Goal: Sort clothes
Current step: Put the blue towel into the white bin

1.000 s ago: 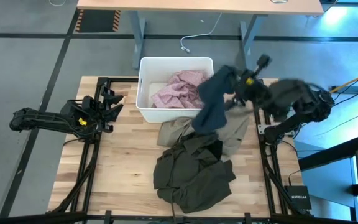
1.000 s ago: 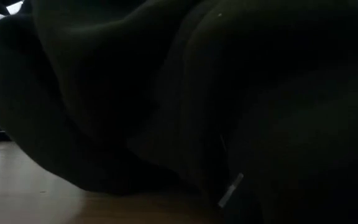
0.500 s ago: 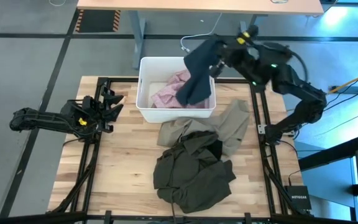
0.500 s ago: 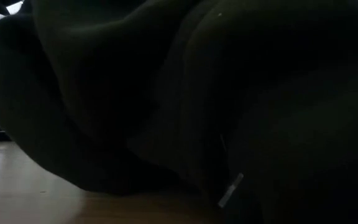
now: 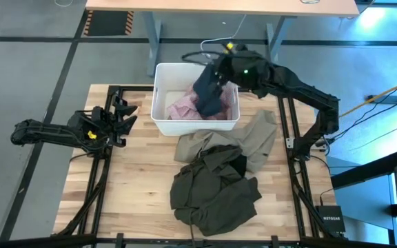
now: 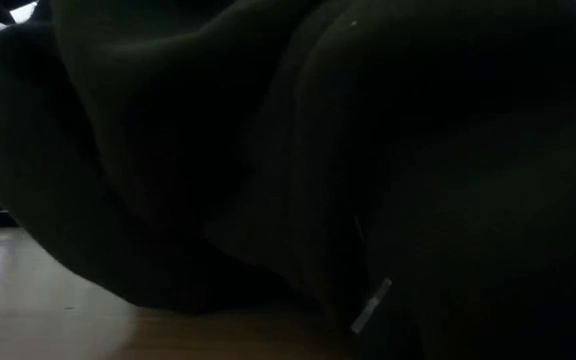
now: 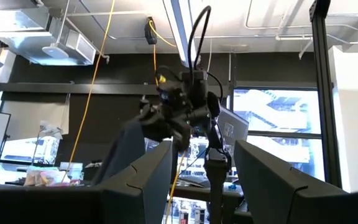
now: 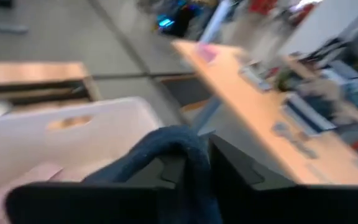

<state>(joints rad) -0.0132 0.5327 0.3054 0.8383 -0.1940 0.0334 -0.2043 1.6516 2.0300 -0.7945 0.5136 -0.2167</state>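
Note:
My right gripper point(image 5: 220, 67) is above the white tub point(image 5: 158, 117), shut on the navy-blue garment point(image 5: 207, 94), which hangs over the tub's right half. The pale pink garment point(image 5: 183, 107) lies in the tub. A khaki-beige garment point(image 5: 257, 141) lies on the table in front of the tub. The dark olive-green garment point(image 5: 212, 189) lies partly on it, with a black piece point(image 5: 238, 165) showing at their meeting. The olive cloth point(image 6: 318, 150) fills the low view. My left gripper point(image 5: 126, 114) is open and empty at the table's left side. My right gripper pinches a bunched fold at the top of the navy-blue garment point(image 8: 178, 146) between its two fingers point(image 8: 238, 168). The garment hangs slack below the gripper, over the tub. I cannot tell whether its lower end point(image 5: 209, 110) touches the pink garment.
A light wooden desk point(image 5: 219, 5) stands beyond the table's far edge, with a white cable point(image 5: 205, 49) on the floor behind the tub. Bare wood point(image 5: 136, 172) lies left of the clothes pile.
My right gripper has swung from the table's right side to above the white tub, carrying the navy-blue garment. The garment, which hung over the tub's right edge and the khaki cloth, now hangs over the tub's inside.

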